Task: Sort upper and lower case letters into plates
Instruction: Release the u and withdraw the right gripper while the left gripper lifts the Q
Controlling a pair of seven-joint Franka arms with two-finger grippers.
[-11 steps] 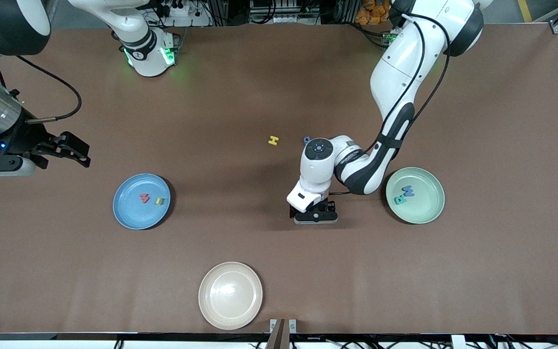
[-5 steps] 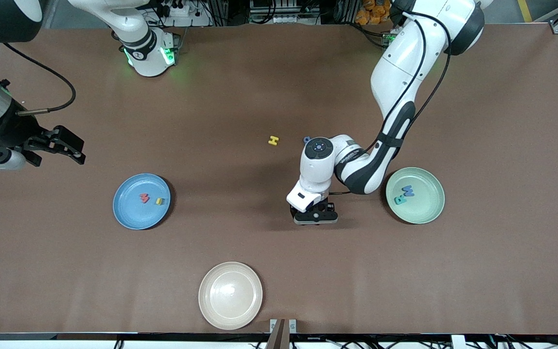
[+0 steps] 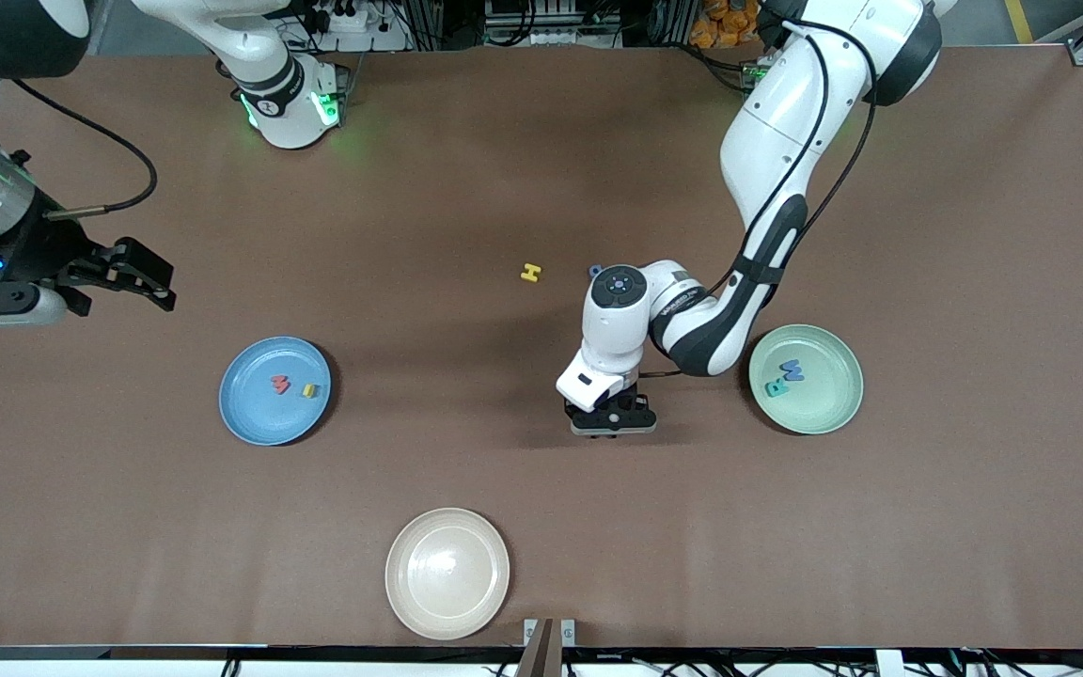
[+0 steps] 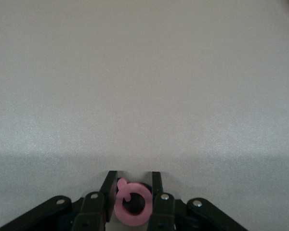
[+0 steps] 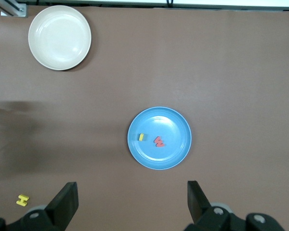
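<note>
My left gripper stands low on the table between the two plates, shut on a pinkish-red Q that fills the gap between its fingers. In the front view the hand hides that Q. The blue plate holds a red w and a yellow u. In the mint green plate lie a blue M and a teal R. A yellow H lies loose mid-table. My right gripper hangs open and empty over bare table at the right arm's end.
A cream-white plate with nothing in it sits near the table's front edge. A small blue letter peeks out beside the left arm's wrist, close to the H. The left forearm slants over the table next to the mint plate.
The left gripper's jaws have closed on the Q while staying in place. The right arm has shifted slightly at its end of the table, still open.
</note>
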